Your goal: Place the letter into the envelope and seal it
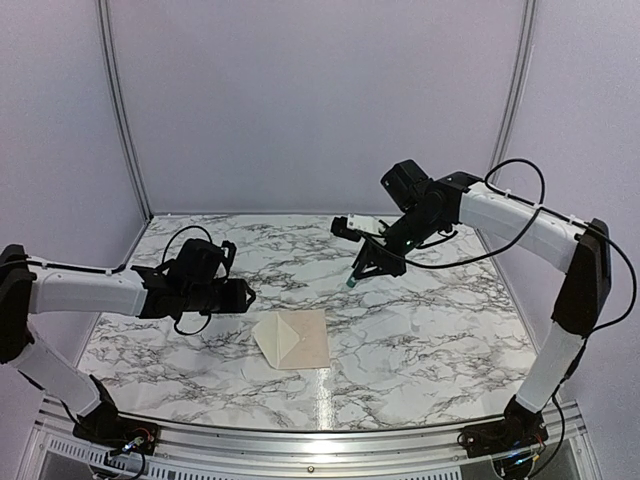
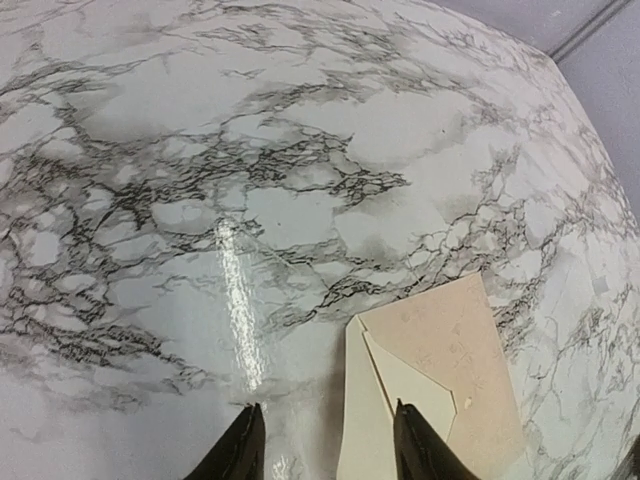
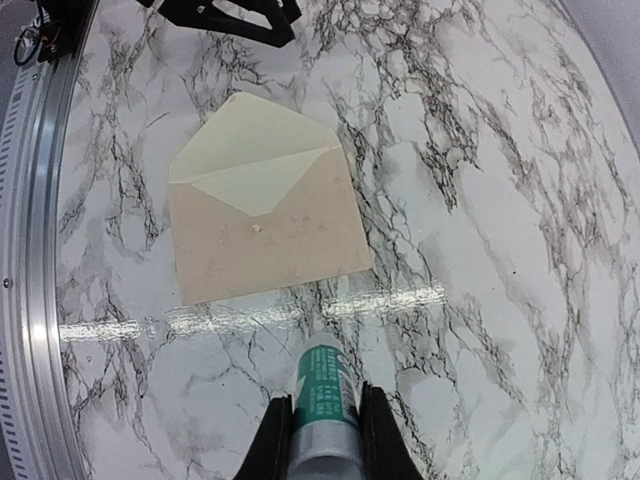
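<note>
Right wrist view: right pincer point(image 3: 325, 445) is clenched on glue stick point(image 3: 322, 395), near envelope point(image 3: 240, 140).
Left pincer point(image 2: 325, 425): released, over envelope's edge.
Risk: letter point(image 3: 290, 250) could be smeared if glue strays.

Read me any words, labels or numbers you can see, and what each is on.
Glue stick in the right hand: white print on its green label, too blurred to read.
Letter: not in view.
Envelope: no writing visible.
Nothing legible anywhere.
</note>
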